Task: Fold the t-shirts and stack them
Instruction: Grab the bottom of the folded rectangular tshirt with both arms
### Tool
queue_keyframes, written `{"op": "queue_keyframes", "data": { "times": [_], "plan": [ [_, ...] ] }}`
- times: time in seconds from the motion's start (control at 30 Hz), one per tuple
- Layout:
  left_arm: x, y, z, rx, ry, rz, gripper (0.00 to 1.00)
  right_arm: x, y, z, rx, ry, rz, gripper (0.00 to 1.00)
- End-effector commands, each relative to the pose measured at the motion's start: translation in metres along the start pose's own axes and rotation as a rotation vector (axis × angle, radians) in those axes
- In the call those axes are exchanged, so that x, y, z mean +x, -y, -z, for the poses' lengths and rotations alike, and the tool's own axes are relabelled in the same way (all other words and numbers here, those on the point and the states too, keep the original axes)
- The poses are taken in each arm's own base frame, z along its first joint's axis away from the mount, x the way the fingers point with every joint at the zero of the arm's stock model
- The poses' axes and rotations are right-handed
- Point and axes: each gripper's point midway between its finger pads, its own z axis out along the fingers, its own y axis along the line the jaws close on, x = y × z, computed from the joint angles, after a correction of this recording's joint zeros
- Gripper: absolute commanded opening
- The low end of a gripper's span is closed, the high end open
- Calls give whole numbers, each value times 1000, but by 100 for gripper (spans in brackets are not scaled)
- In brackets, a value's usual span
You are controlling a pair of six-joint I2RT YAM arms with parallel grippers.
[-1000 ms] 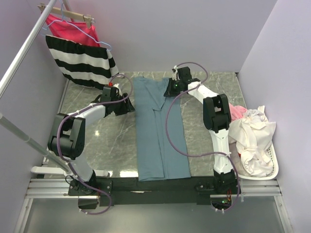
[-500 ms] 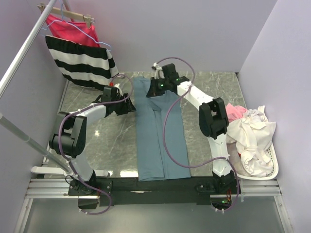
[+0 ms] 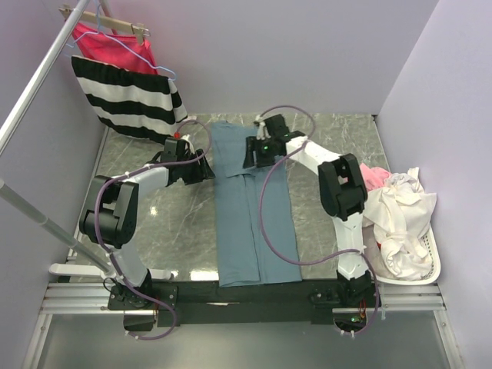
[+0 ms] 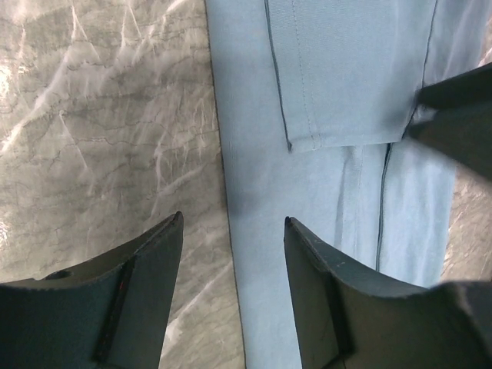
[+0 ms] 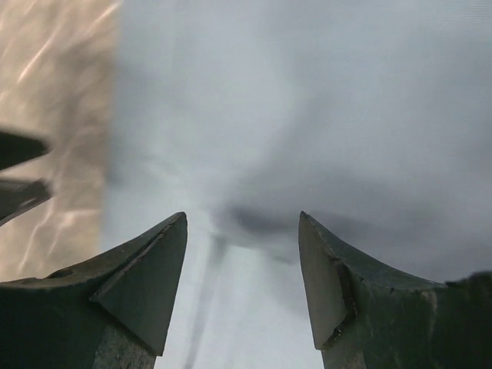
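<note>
A slate-blue t-shirt [image 3: 254, 223] lies folded into a long narrow strip down the middle of the marble table [image 3: 177, 231]. My left gripper [image 3: 206, 171] is open at the strip's left edge. In the left wrist view its fingers straddle that edge [image 4: 232, 217], with a folded-in sleeve [image 4: 338, 77] just beyond. My right gripper [image 3: 250, 154] hovers over the strip's upper part. It is open, and the blurred right wrist view shows only blue cloth [image 5: 346, 100] under the gap [image 5: 243, 215]. Nothing is held.
A black-and-white striped garment [image 3: 131, 96] and a red-pink one [image 3: 115, 44] hang from a rack at the back left. A slanted metal rail [image 3: 38, 77] crosses the left side. At the right edge, a white basket [image 3: 427, 269] holds white and pink clothes [image 3: 400, 219].
My right gripper swept left from the shirt's upper right edge across the cloth, then opened and let it go. The left gripper has stayed put.
</note>
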Motion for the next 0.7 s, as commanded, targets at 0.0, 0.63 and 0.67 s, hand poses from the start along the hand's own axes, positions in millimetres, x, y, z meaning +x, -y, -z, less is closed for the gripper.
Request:
{"op": "queue_keyframes", "data": {
  "times": [0.0, 0.63, 0.67],
  "plan": [
    [-13, 14, 9, 34, 41, -11, 61, -70, 35, 74, 187, 248, -32, 67],
    [163, 31, 54, -27, -291, -42, 63, 180, 28, 145, 317, -171, -264, 68],
    [179, 22, 60, -53, -319, -39, 63, 186, 25, 154, 331, -160, -265, 68]
  ]
}}
